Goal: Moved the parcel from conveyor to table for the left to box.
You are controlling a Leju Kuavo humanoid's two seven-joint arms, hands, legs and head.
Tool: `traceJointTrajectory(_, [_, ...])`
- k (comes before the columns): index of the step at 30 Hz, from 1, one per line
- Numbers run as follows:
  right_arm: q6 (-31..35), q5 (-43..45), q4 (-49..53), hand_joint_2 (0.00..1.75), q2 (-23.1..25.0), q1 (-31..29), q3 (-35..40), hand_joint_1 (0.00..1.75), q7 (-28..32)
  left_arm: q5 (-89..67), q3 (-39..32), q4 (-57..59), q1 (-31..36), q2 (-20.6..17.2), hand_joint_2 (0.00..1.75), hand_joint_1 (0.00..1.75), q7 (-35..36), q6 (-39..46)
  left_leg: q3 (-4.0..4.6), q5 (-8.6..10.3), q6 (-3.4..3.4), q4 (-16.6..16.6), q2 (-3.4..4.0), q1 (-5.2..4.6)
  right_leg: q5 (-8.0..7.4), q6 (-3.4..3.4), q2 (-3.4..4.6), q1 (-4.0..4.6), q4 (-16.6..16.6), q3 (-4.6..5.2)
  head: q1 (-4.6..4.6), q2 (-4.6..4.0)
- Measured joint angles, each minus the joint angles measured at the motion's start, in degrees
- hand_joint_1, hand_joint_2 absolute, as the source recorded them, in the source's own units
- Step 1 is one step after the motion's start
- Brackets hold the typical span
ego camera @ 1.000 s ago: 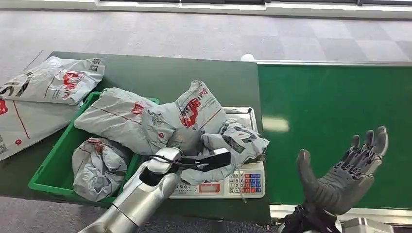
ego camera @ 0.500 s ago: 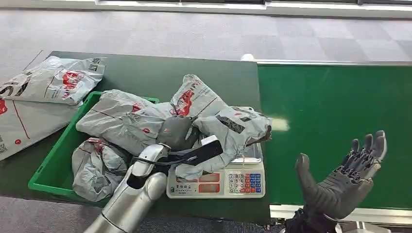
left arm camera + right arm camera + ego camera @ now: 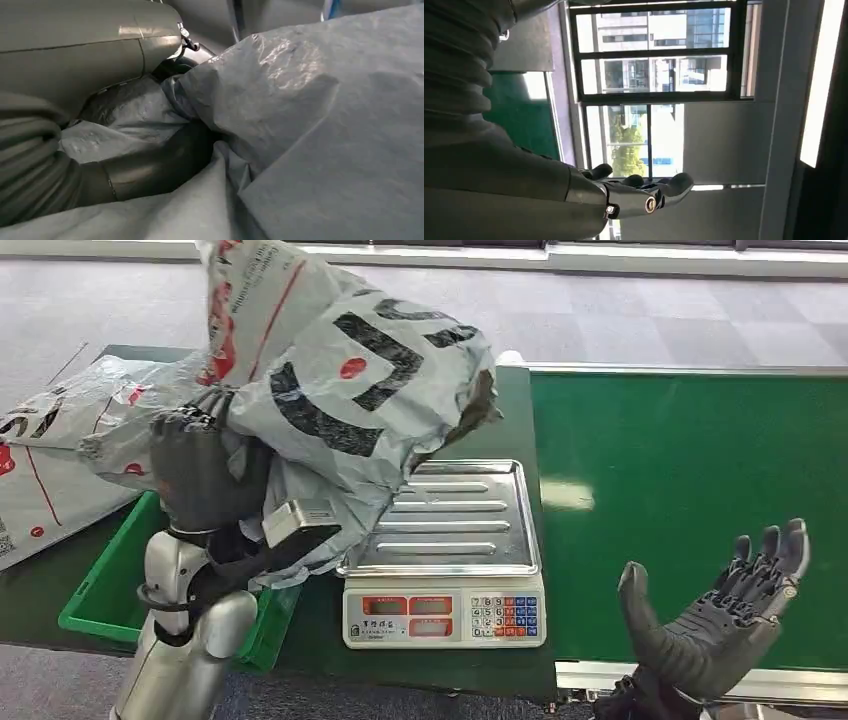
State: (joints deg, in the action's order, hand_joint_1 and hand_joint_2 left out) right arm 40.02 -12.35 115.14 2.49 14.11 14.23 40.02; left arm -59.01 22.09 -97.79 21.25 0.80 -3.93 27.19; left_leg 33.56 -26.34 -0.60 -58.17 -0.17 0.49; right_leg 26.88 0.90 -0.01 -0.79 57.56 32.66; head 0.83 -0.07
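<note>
Green tabletop [image 3: 330,390] carries the scale [image 3: 450,560] and green bin [image 3: 110,580]; your left hand [image 3: 200,480] has fingers clamped on the grey parcel [image 3: 340,360], held high above them. Swing it left over the bin before lowering (bag sags, keep it off the scale). Right hand [image 3: 725,615] idles, fingers apart.

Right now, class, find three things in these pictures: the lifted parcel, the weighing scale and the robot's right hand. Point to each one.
lifted parcel [image 3: 340,370]: head view, on its grey printed face.
weighing scale [image 3: 455,525]: head view, on its bare steel pan.
right hand [image 3: 715,625]: head view, on the open palm.
</note>
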Motion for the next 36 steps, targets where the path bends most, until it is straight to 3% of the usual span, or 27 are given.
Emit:
traceJointTrajectory(3, [0.0, 0.0, 0.0, 1.75, 0.0, 0.01, -0.07, 0.0, 0.0, 0.68, -0.51, -0.28, -0.04, -0.38, 1.75, 1.75, 0.13, -0.02, -0.01, 0.0, 0.0, 0.0, 0.01, 0.0, 0.0, 0.0, 0.0, 0.0, 0.0, 0.0, 0.0, 0.0])
traceJointTrajectory(5, [0.0, 1.18, 0.0, 1.75, -0.22, 2.75, -1.12, 0.0, 0.0, 10.16, -16.81, 2.02, -3.9, -7.01, 1.75, 1.75, 3.54, -1.92, -0.07, 0.05, -0.13, 0.08, 0.16, 0.05, 0.04, -0.13, 0.13, 0.11, 0.04, 0.04, 0.0, 0.0])
traceJointTrajectory(9, [0.0, 2.19, 0.0, 1.75, -1.23, 4.01, -1.16, 0.0, 0.0, 13.05, -27.37, 8.69, -7.71, -11.07, 1.75, 1.75, 3.65, -2.23, -0.1, 0.01, -0.19, 0.12, 0.31, 0.07, 0.09, -0.2, 0.27, 0.13, 0.05, 0.11, 0.0, 0.0])
traceJointTrajectory(10, [0.0, 2.41, 0.0, 1.75, -1.53, 4.36, -1.18, 0.0, 0.0, 13.52, -29.33, 10.52, -8.62, -12.04, 1.75, 0.03, 3.37, -3.03, -0.08, 0.01, -0.19, 0.13, 0.3, 0.07, 0.1, -0.22, 0.26, 0.14, 0.05, 0.13, 0.0, 0.0])
traceJointTrajectory(16, [0.0, 2.93, 0.0, 1.75, -2.89, 6.38, -1.18, 0.0, 0.0, 17.17, -34.31, 20.36, -12.2, -16.37, 1.75, 0.0, 1.33, -9.07, 0.0, -0.01, -0.2, 0.13, 0.24, 0.1, 0.15, -0.27, 0.2, 0.13, 0.05, 0.15, 0.0, 0.0])
traceJointTrajectory(24, [0.0, 2.21, -0.02, 1.75, -2.97, 7.18, -1.18, 0.0, 0.0, 20.31, -34.59, 22.95, -15.06, -16.52, 1.75, 0.0, 0.29, -9.25, -0.01, -0.02, -0.19, 0.12, 0.24, 0.09, 0.14, -0.27, 0.2, 0.13, 0.02, 0.15, 0.02, 0.0])
traceJointTrajectory(30, [0.0, 3.08, -0.15, 1.75, -3.04, 8.0, -1.18, 0.0, 0.0, 33.33, -34.18, 15.43, -21.13, -15.6, 1.75, 0.0, -11.77, -12.2, -0.02, -0.08, -0.28, 0.12, 0.31, 0.09, 0.14, -0.28, 0.27, 0.15, 0.03, 0.2, 0.0, 0.0])
traceJointTrajectory(36, [0.0, 3.5, -0.31, 1.75, -3.24, 8.19, -1.18, 0.0, 0.0, 40.35, -33.24, 5.55, -27.29, -14.07, 1.75, 0.0, -16.81, -13.86, -0.01, -0.16, -0.3, 0.12, 0.32, 0.09, 0.2, -0.3, 0.24, 0.16, 0.01, 0.25, 0.0, 0.0])
